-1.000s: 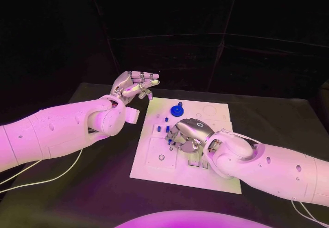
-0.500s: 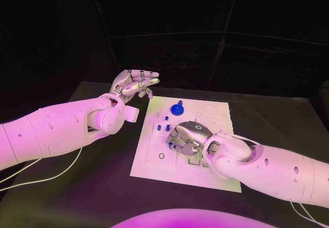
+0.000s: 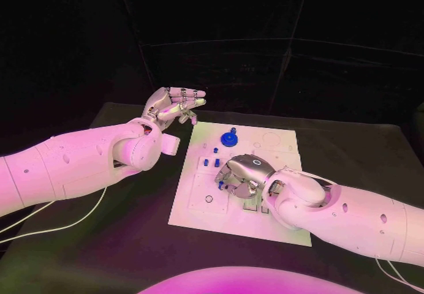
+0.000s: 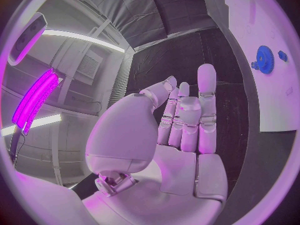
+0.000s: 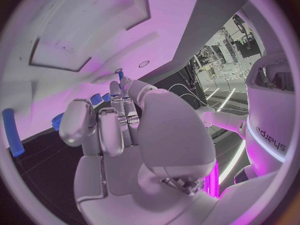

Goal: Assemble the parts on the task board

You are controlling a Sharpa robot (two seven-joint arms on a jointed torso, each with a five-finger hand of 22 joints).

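Note:
The white task board (image 3: 265, 214) lies in the middle of the table. A blue gear (image 3: 229, 140) stands near its far edge, with small blue pegs (image 3: 210, 163) just in front of it. My right hand (image 3: 243, 176) is held above the board's middle with its fingers curled down, and blue bits (image 3: 218, 181) show at its fingertips; whether it holds one is hidden. In the right wrist view the right hand (image 5: 125, 130) bends toward the board (image 5: 94, 15), with a blue peg (image 5: 12, 132) off to one side. My left hand (image 3: 174, 103) is raised off the board's far left corner, fingers apart and empty. The left wrist view shows the gear (image 4: 265, 60) beyond that hand (image 4: 181, 130).
The black table (image 3: 106, 245) surrounds the board, with bare room to the left, right and front. A white cable (image 3: 62, 226) trails on the table under my left arm. Empty sockets (image 3: 208, 199) mark the board's near left part.
Almost nothing differs. My right hand stays hovering over the board's middle, and my left hand stays raised at the far left.

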